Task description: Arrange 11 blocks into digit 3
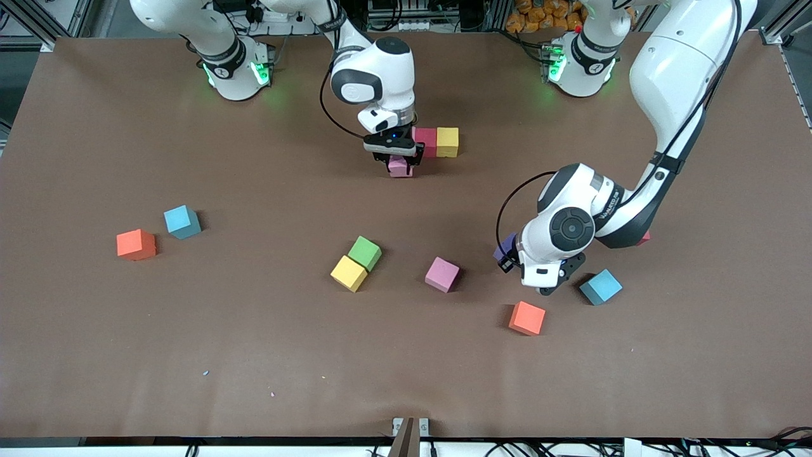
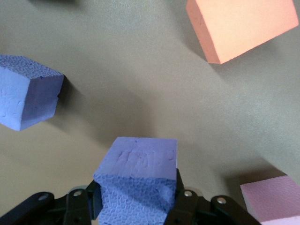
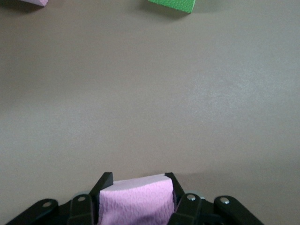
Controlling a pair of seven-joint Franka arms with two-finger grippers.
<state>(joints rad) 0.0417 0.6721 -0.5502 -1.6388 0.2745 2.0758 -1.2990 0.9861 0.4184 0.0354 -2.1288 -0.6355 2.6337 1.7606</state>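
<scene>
The right gripper (image 1: 399, 164) (image 3: 137, 206) is clamped on a pink block (image 1: 400, 168) (image 3: 136, 202) in the upper middle of the frame, held a little above the surface (image 1: 254, 355). This block is just beside a red block (image 1: 425, 141), on its camera side, and the red block touches a yellow block (image 1: 447, 141) in a short row. The left gripper (image 1: 506, 257) (image 2: 136, 201) is clamped on the one purple block (image 1: 505, 246) (image 2: 138, 176), which it holds tilted over bare surface in the lower middle of the frame. Near it lie a second pink block (image 1: 442, 274) (image 2: 274, 201), an orange block (image 1: 526, 317) (image 2: 243, 26) and a light blue block (image 1: 600, 286) (image 2: 26, 91). The single green block (image 1: 365, 252) (image 3: 173, 3) touches a second yellow block (image 1: 349, 273) at mid-frame. At the far left of the frame, a second orange block (image 1: 136, 244) and a second light blue block (image 1: 182, 221) sit near each other. That makes two each of pink, yellow, orange, light blue and red, and one each of green and purple. The second red block (image 1: 644, 238) shows as a sliver under the left arm. The right arm reaches down from the top edge with its wrist vertical. The left arm bends sharply at the elbow and its wrist is turned sideways.
</scene>
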